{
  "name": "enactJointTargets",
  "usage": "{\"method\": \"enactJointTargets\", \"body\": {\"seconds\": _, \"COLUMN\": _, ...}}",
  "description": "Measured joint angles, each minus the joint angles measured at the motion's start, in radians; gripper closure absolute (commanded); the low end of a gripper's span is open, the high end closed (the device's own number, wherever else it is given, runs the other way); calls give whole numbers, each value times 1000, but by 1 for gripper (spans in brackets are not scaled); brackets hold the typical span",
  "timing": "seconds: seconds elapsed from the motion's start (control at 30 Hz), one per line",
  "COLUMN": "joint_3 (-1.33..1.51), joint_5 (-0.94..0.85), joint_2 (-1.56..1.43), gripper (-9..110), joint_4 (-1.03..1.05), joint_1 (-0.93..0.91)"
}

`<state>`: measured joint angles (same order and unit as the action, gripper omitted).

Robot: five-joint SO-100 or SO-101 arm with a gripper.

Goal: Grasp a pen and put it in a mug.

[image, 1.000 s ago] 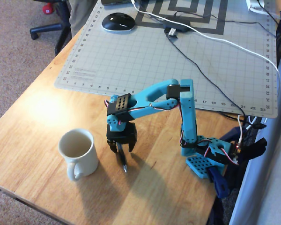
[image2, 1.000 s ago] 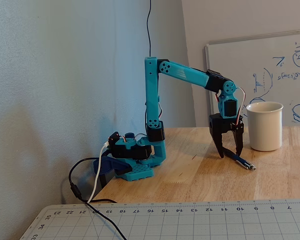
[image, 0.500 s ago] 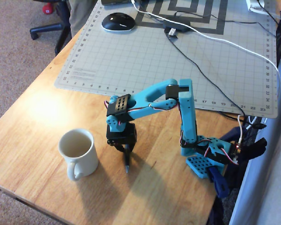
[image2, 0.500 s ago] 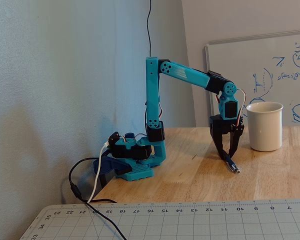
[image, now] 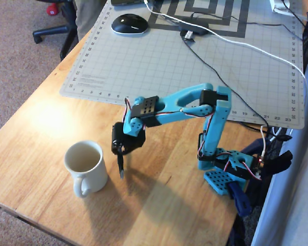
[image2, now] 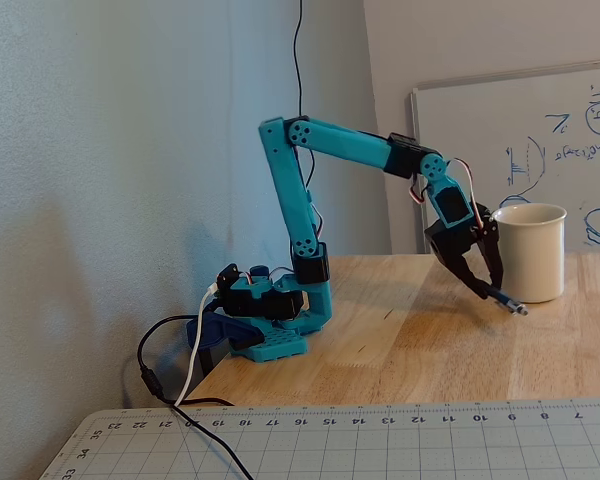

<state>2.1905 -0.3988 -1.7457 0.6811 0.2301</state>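
- The teal arm reaches out from its base at the near right edge of the wooden table in the overhead view, elbow raised and forearm angled down toward the mug.
- The gripper is closed around the pen, its dark fingers pinching the shaft near the upper end.
- In the fixed view the pen slants downward out of the jaws toward the right, silvery tip lowest, hanging clear above the tabletop (a faint shadow lies under it).
- In the overhead view the pen shows as a short dark bar below the gripper, just to the right of the mug's rim and outside the mug.
- The cream-white mug stands upright on the bare wood near the table's front left corner, handle turned toward the near edge; its inside looks plain beige.
- In the fixed view the mug sits just beyond the gripper, partly overlapped by it.
- A grey cutting mat covers the far part of the table, with a black computer mouse and black and white cables lying on it.
- A whiteboard with blue writing leans against the wall behind the mug in the fixed view.
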Motion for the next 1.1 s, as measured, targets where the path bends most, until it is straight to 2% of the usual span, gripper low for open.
{"method": "enactJointTargets", "body": {"seconds": 0.1, "joint_3": 8, "joint_5": -193, "joint_2": -38, "gripper": 97, "joint_4": -23, "joint_1": -51}}
{"method": "enactJointTargets", "body": {"seconds": 0.3, "joint_3": 18, "joint_5": -698, "joint_2": -163, "gripper": 97, "joint_4": -34, "joint_1": -130}}
{"method": "enactJointTargets", "body": {"seconds": 0.53, "joint_3": 21, "joint_5": -1336, "joint_2": -348, "gripper": 97, "joint_4": -37, "joint_1": -126}}
{"method": "enactJointTargets", "body": {"seconds": 0.67, "joint_3": 25, "joint_5": -1629, "joint_2": -391, "gripper": 97, "joint_4": -63, "joint_1": -67}}
{"method": "enactJointTargets", "body": {"seconds": 0.83, "joint_3": 34, "joint_5": -1764, "joint_2": -399, "gripper": 97, "joint_4": -216, "joint_1": 28}}
{"method": "enactJointTargets", "body": {"seconds": 1.1, "joint_3": 101, "joint_5": -1727, "joint_2": -399, "gripper": 97, "joint_4": -643, "joint_1": 120}}
